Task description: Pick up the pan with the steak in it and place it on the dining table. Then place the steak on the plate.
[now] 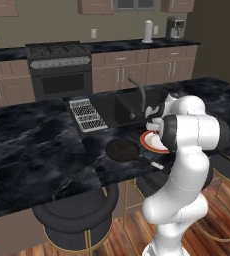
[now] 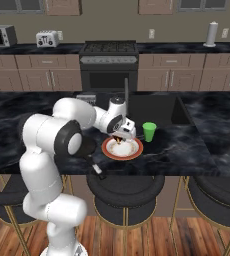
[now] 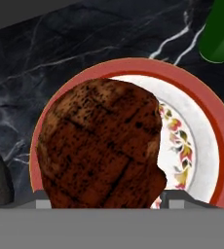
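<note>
With the tool (image 2: 121,138) grasping the steak (image 3: 102,146) directly over the plate (image 3: 201,126), we should lower gently, then release.

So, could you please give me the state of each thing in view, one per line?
Pan: empty, upright on the dining table, beside the plate.
Steak: between the gripper's jaws, above the plate.
Plate: flat on the table; whether the steak touches it, cannot tell.
Gripper: low over the plate, closed on the steak.
Cup: upright, beside the plate.
</note>
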Controlling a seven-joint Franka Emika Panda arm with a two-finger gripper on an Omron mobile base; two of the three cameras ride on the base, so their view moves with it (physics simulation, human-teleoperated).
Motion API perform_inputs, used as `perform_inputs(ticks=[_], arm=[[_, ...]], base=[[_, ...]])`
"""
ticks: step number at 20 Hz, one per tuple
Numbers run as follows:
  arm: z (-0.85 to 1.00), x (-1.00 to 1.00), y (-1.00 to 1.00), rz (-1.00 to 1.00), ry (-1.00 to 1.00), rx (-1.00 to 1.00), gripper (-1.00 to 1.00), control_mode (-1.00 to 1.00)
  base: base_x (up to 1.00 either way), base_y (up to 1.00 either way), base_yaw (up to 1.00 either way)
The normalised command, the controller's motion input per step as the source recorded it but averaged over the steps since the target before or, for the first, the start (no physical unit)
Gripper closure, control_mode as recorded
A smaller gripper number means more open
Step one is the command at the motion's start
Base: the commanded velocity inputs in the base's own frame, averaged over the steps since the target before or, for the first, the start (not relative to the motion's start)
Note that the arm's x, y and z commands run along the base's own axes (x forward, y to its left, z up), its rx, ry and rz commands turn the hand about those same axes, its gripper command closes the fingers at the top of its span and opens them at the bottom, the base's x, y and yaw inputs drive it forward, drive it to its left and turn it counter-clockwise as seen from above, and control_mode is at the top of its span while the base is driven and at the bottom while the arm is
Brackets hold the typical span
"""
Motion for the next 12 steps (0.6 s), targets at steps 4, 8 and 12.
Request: perform_inputs(ticks=[4,8,12], arm=[[-0.37,0.02,-0.12,0.0,0.0,0.0,1.0,-1.0],[-0.34,0.01,-0.2,0.0,0.0,0.0,1.0,-1.0],[-0.31,0.0,-0.12,0.0,0.0,-0.02,1.0,-1.0]], base=[[0.0,0.0,0.0],[0.0,0.0,0.0],[0.0,0.0,0.0]])
